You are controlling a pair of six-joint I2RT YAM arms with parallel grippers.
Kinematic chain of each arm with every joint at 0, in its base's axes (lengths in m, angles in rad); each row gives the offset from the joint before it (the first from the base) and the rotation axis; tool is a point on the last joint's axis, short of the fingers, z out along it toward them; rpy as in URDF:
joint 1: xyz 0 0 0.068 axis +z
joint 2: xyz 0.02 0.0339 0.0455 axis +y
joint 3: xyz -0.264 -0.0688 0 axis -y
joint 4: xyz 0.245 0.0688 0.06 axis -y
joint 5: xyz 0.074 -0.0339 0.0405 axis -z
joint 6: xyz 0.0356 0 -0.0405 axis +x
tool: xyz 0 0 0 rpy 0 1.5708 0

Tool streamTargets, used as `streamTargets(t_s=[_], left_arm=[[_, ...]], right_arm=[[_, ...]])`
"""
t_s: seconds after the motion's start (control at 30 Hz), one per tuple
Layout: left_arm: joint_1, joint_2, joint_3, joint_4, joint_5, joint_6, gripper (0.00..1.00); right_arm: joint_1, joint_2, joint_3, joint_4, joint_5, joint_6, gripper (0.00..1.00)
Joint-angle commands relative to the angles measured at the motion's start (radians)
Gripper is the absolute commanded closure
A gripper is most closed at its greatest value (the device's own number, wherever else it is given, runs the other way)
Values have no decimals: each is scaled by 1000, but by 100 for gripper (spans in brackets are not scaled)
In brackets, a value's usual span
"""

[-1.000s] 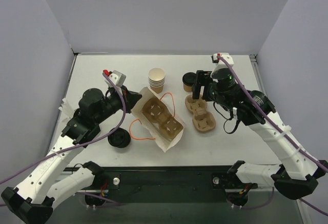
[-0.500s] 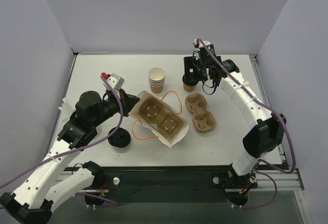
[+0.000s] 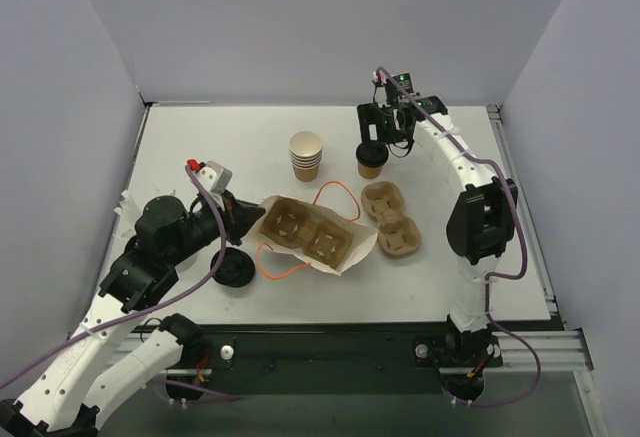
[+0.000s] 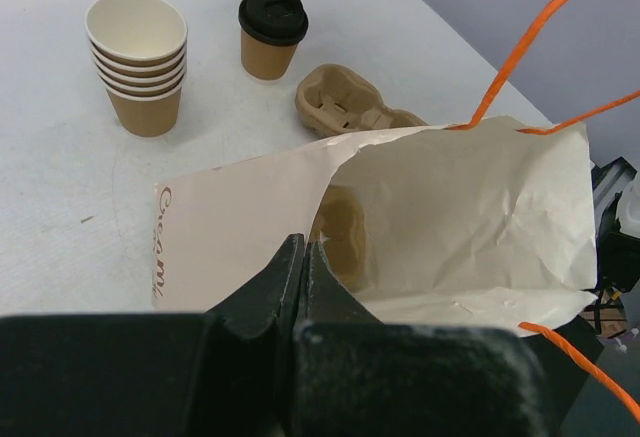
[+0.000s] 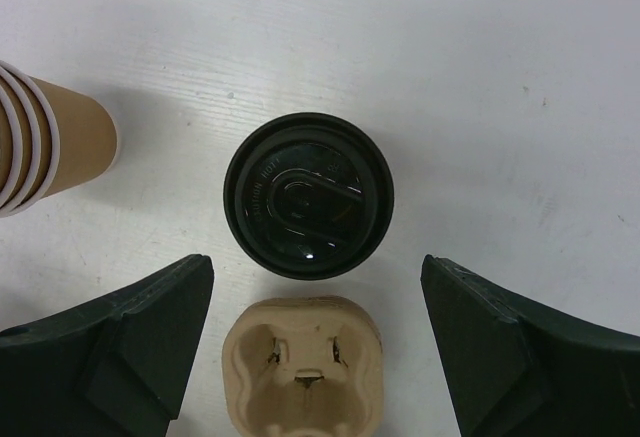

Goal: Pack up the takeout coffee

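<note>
The takeout coffee [image 3: 371, 161], a tan cup under a black lid [image 5: 308, 207], stands upright at the back of the table, also seen in the left wrist view [image 4: 271, 33]. My right gripper [image 3: 379, 133] hovers straight above it, open, its fingers [image 5: 130, 347] wide on either side and touching nothing. My left gripper [image 3: 243, 216] is shut on the left edge of a white paper bag [image 3: 352, 254] that stands upright with its mouth gaping [image 4: 450, 207]. A brown pulp carrier [image 3: 305, 232] rests in the bag.
A stack of nested tan cups [image 3: 306, 155] stands left of the coffee. A second pulp carrier [image 3: 391, 219] lies just in front of it. The bag's orange handles [image 3: 280, 267] stick out from its rim. Black lids [image 3: 232, 271] sit near the left arm.
My right arm swung from over the loose carrier back to above the coffee, its jaws spreading wider. My left gripper dragged the bag leftward and nearer, turning it.
</note>
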Motion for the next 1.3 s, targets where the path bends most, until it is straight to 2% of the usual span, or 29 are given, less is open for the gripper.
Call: streamTargets(t_s=[0.0, 0.13, 0.97, 1.27], left_arm=[[-4, -15, 6, -19, 27, -32, 100], [-4, -19, -6, -22, 37, -64, 100], [-4, -38, 3, -79, 41, -35, 100], [-4, -35, 24, -101, 35, -24, 100]], right_arm=[[10, 33, 73, -38, -50, -51, 11], [11, 68, 91, -44, -35, -68, 11], [54, 194, 182, -52, 87, -140, 10], [56, 203, 167, -53, 75, -139, 16]])
